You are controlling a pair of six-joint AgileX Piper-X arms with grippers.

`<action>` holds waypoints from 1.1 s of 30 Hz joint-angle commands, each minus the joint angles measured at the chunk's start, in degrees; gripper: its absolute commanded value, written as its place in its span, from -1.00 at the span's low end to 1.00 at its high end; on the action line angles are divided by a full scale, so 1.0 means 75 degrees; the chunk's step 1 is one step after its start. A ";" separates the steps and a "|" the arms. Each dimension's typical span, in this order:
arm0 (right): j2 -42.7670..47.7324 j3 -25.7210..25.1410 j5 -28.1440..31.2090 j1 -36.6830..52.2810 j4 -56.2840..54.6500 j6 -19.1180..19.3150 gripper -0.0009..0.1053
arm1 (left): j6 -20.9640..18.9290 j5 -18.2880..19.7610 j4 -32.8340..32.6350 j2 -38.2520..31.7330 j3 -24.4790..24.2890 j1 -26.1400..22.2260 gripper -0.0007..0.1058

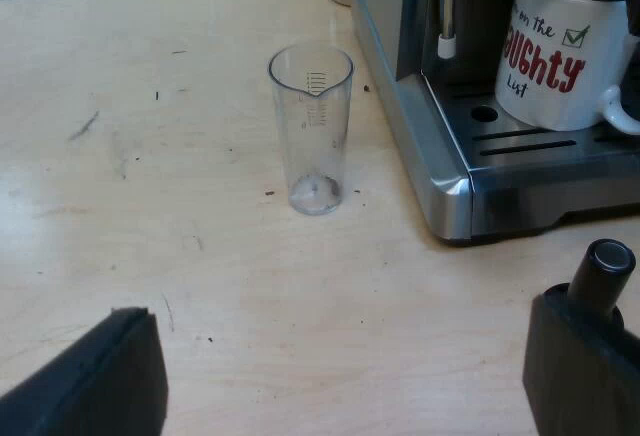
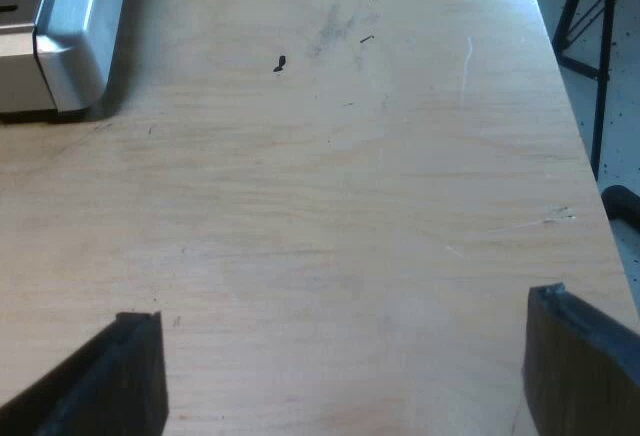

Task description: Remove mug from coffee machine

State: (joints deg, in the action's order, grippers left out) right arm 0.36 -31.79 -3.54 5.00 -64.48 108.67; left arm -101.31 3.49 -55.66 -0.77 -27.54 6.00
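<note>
since the white ceramic mug with red and black lettering (image 1: 560,66) sits upright on the dark slotted drip tray (image 1: 540,144) of the brushed stainless steel espresso machine (image 1: 450,171), the task reads as not yet begun: no grasp, no lift, mug not off the machine. everything is left to do, judging from this: reach to the mug, close on it, bring it out from under the machine's front, set it on the pale wooden table (image 1: 150,176).

left gripper (image 1: 345,311) hangs low over the table, short of the machine, black fingers spread wide with nothing between them. it faces the mug but is well apart from it. right gripper (image 2: 342,306) is also spread wide and empty, over bare table, with a corner of the machine's base off ahead of it.

mug look: glossy white body, red block letters plus black script and a small ticked checkbox, white loop handle low on its side and partly cut off. its rim is hidden under a dark part of the machine, so whether it holds liquid cannot be told. a thin metal steam wand with a white tip (image 1: 447,31) hangs near it.

a clear plastic measuring glass with printed marks (image 1: 311,131) stands upright on the table just beside the machine, looking empty, between the left gripper and the mug's side of the scene. likely something to steer around.
</note>
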 commanded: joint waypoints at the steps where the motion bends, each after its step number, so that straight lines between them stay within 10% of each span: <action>1: 0.0347 -0.0077 -0.0018 0.0021 0.0024 0.0052 0.41 | -0.0005 0.0019 0.0041 -0.0284 -0.0058 -0.0004 0.58; 13: 0.0213 -0.0378 -0.0047 -0.0178 0.0087 -0.0070 0.41 | -0.0005 0.1169 0.0041 -0.0284 -0.0446 -0.0004 0.58; 33: -0.2187 -0.2310 -0.1102 -0.2285 0.0611 0.0801 0.41 | -0.0005 0.1521 0.1427 0.1830 -0.1696 0.0995 0.58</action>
State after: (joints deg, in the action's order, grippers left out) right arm -15.96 -48.29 -10.91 -11.99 -60.83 112.80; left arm -101.31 14.58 -46.36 12.35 -39.88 12.86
